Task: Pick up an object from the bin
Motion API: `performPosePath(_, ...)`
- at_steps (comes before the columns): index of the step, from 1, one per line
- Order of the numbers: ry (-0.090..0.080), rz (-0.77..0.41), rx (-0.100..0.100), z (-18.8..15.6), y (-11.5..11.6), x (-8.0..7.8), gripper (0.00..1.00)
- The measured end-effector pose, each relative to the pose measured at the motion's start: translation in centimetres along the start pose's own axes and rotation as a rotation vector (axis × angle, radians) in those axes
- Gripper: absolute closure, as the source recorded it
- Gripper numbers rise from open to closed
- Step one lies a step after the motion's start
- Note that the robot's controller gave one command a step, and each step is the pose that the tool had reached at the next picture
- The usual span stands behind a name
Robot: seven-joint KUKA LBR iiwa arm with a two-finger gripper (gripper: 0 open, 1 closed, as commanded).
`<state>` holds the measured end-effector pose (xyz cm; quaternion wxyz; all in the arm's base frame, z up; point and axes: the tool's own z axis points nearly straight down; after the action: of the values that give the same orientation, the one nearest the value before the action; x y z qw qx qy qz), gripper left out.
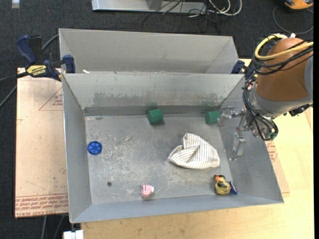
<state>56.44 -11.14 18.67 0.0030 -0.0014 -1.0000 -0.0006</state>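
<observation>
1. Pink small lump (147, 190) and yellow-and-black toy (222, 185) lie at the grey metal bin's (149, 86) front.
2. Gripper (238, 151) hangs by the view's right wall; released or clenched, I cannot tell.
3. Crumpled striped white cloth (194, 152) lies nearest, toward mid-bin from the gripper, its long axis crosswise.
4. Count: two green blocks (155, 116), one blue disc (94, 147), one of each other thing.

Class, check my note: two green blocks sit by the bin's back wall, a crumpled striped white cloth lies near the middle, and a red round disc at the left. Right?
Not quite: the camera view shows the round disc at the left is blue, not red. The left green block, the right green block and the crumpled striped white cloth are as stated.
</observation>
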Motion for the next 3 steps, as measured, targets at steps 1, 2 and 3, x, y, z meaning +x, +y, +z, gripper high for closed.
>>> performPosePath(1,-0.008,-0.003,0.001,-0.5,0.1,-0.1,0.0)
performPosePath(2,-0.006,-0.05,0.0,7.8,7.5,1.9,0.0)
performPosePath(3,-0.011,-0.237,0.002,11.6,4.9,-1.3,1.0)
